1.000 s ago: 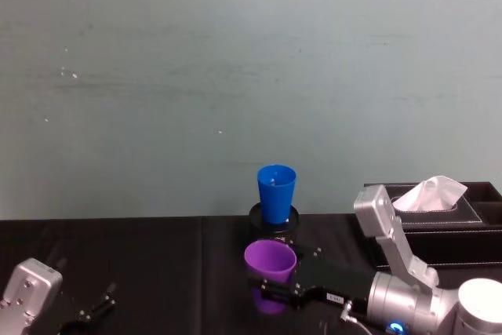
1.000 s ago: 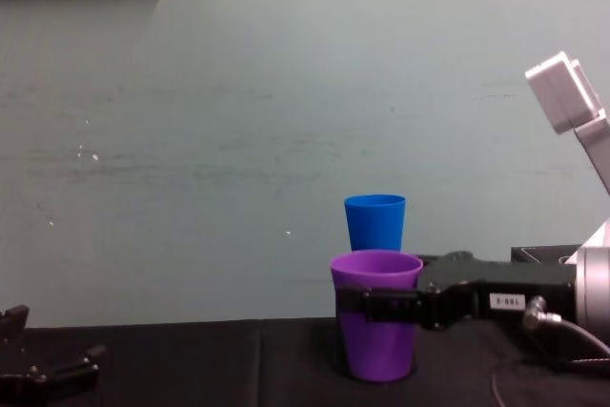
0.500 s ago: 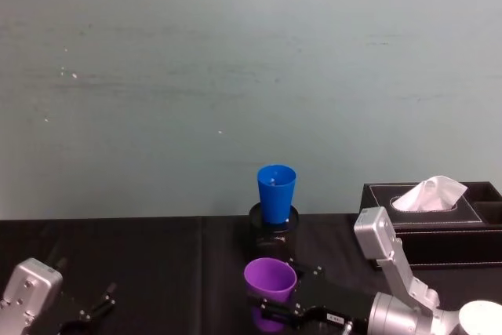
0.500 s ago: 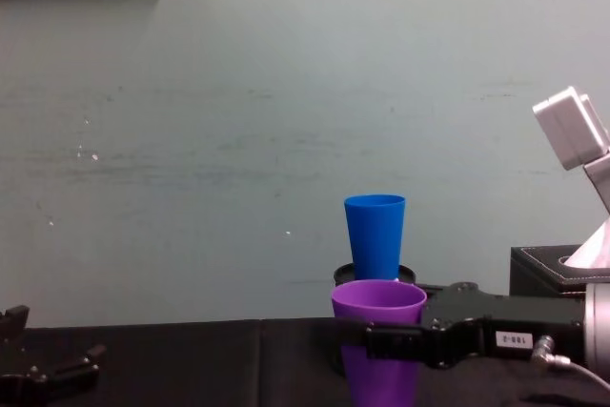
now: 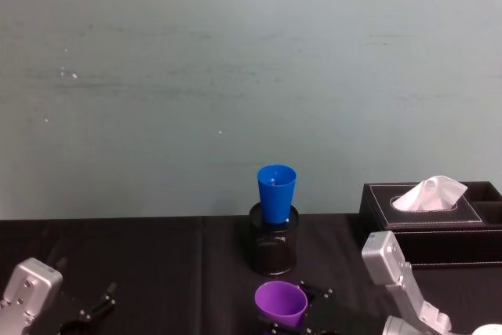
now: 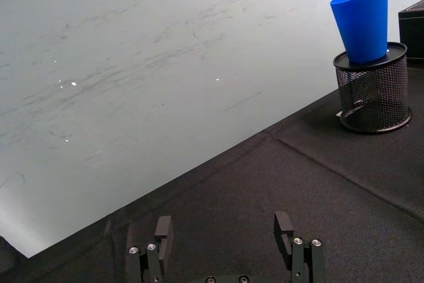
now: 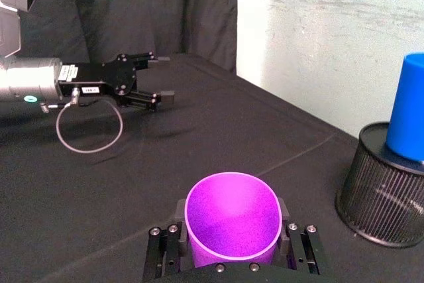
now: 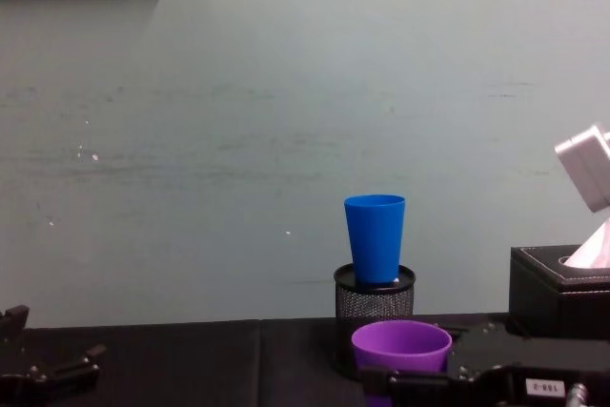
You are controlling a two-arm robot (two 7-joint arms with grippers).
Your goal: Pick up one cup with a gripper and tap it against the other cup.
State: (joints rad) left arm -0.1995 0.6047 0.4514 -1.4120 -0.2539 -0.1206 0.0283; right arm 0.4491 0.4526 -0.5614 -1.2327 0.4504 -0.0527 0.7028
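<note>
The right black two-fingered gripper [image 7: 232,256], clamped on the purple tapered plastic tumbler [image 8: 401,347], has drawn it nearer the robot and lower, away from the bright blue plastic tumbler [image 8: 375,238] standing on the upturned black wire-mesh pen holder [image 8: 374,304]. The left gripper [image 6: 225,246] rests spread wide.

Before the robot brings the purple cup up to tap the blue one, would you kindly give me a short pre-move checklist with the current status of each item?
1. The right gripper is shut on the purple cup: ok.
2. Purple cup upright, rim up: ok.
3. The blue cup stands upright on the upturned mesh pen holder: ok.
4. Purple cup apart from the blue cup, lower and nearer the robot: ok.
5. The left gripper is parked open at the table's near left, away from both cups: ok.
6. The tissue box sits to the right, off the line between the cups: ok.
</note>
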